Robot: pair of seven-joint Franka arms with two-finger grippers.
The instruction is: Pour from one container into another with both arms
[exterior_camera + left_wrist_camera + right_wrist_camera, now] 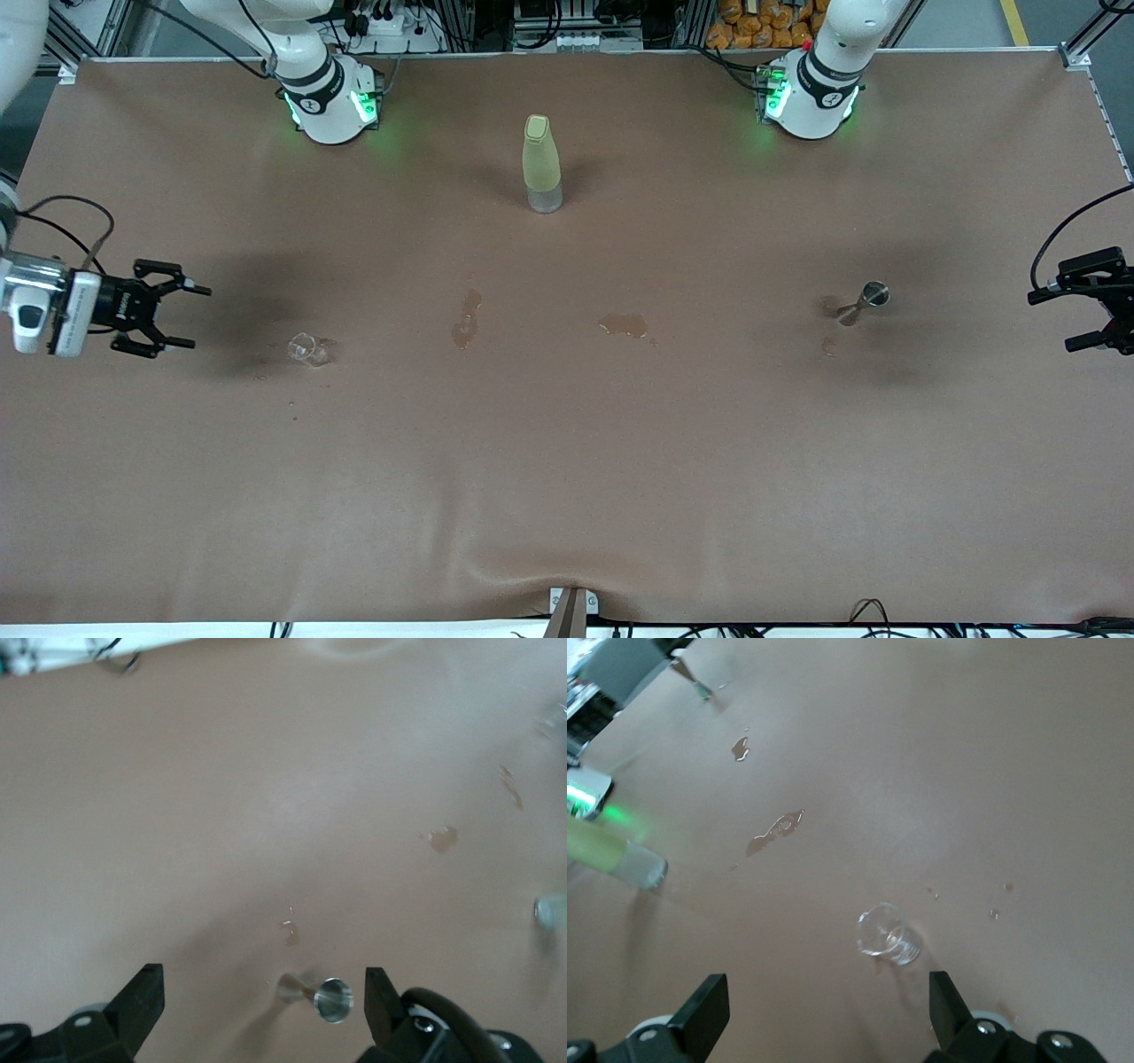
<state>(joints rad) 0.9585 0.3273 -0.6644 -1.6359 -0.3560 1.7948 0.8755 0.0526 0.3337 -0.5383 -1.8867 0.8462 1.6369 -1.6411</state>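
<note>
Both jaws wide, nothing held: right gripper (182, 316) sits just beside the glass (308, 350) at its counter end, left gripper (1063, 319) w/ jigger (866, 299) ahead, upright, centred betw its jaws.

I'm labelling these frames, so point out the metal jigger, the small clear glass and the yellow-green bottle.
metal jigger (866, 301), front view, its waist.
small clear glass (884, 934), right wrist view, its wall.
yellow-green bottle (540, 159), front view, its body.

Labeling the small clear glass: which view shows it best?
Right wrist view: the clear glass sits close, upright, rim and base distinct, ahead of the open right gripper fingers. Front view shows it small and faint. The left wrist view doesn't clearly show it.
</note>
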